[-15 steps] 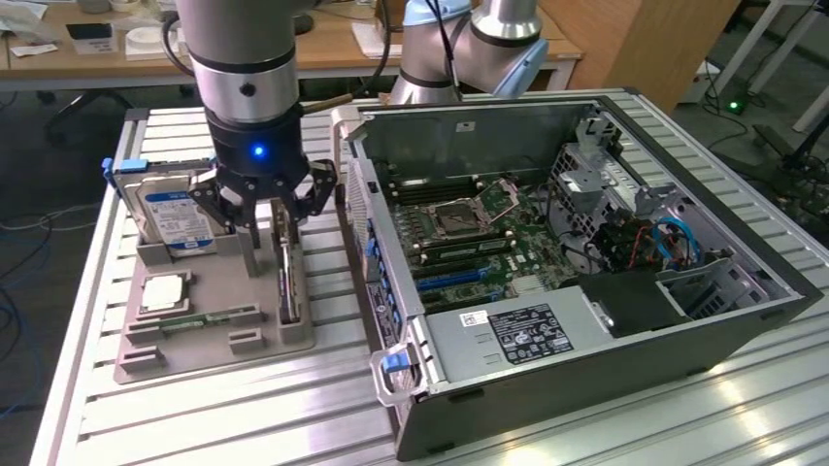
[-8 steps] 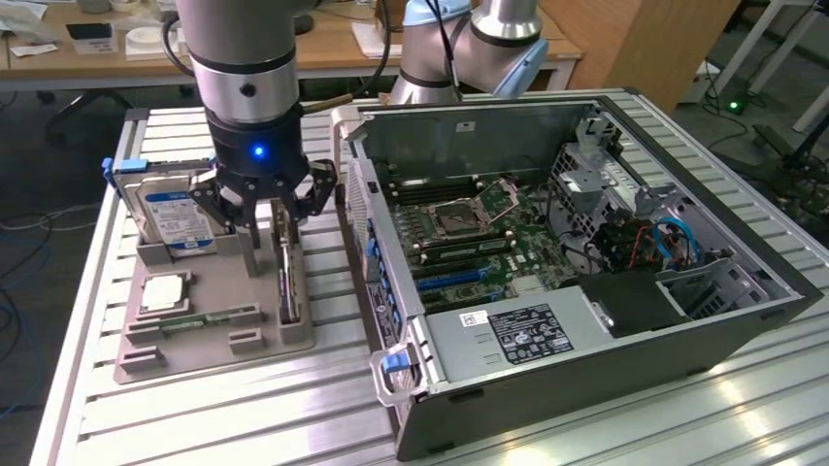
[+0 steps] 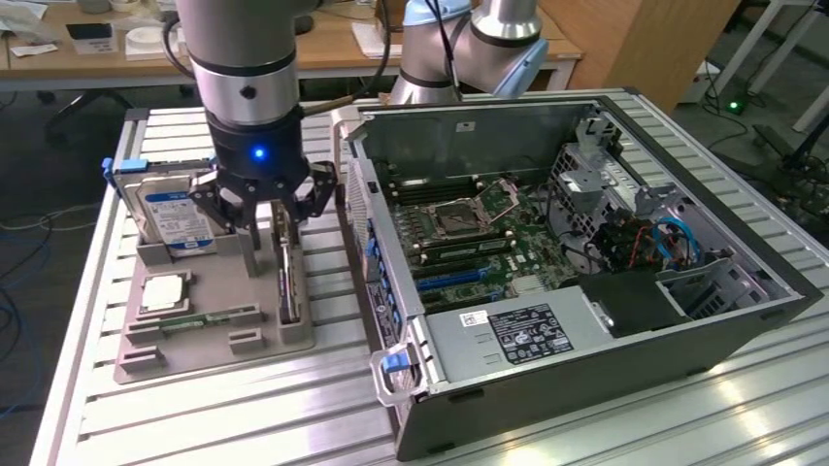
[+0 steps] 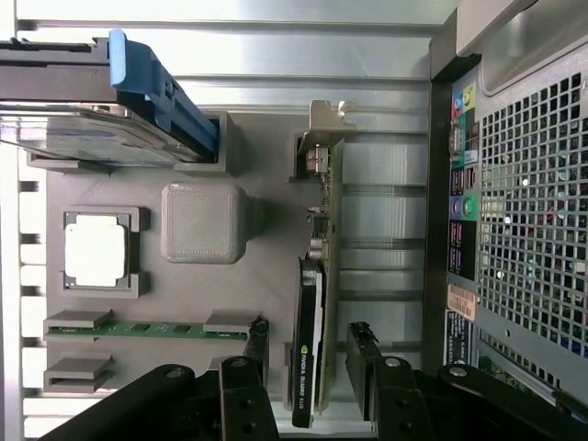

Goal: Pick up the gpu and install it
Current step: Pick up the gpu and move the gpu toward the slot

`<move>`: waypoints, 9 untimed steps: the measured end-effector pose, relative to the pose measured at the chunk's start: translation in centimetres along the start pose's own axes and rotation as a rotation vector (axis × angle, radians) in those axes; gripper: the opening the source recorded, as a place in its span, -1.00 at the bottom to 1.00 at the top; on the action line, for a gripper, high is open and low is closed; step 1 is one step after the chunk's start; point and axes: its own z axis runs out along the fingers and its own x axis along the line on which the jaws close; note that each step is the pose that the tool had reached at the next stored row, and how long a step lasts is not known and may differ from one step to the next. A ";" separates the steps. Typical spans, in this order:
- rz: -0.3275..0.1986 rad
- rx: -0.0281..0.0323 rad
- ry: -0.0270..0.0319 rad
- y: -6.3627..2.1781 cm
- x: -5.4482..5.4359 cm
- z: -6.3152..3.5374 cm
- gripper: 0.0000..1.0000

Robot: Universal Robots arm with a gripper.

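Note:
The gpu (image 3: 289, 289) is a thin dark card with a silver bracket. It stands on edge in a slot of the grey holder tray (image 3: 266, 342), to the exterior view's left of the open computer case (image 3: 583, 291). My gripper (image 3: 275, 248) hangs right above the card, open. In the wrist view the gripper (image 4: 308, 347) has one finger on each side of the gpu (image 4: 323, 211), with a gap on both sides. The card's black end sits between the fingertips (image 4: 255, 344). Nothing is gripped.
The holder tray also carries a hard drive with a blue label (image 3: 175, 218), a square processor (image 3: 165, 291) and a green memory stick (image 3: 208, 318). The case lies on its side with its motherboard (image 3: 473, 233) exposed. A second arm (image 3: 482, 44) stands behind the case.

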 end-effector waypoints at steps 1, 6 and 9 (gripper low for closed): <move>0.000 0.0000 0.0000 -0.08 0.0 0.14 -0.05; 0.000 0.0021 0.0002 -0.20 0.0 0.99 -0.05; 0.000 0.0022 0.0001 -0.21 0.0 1.26 -0.05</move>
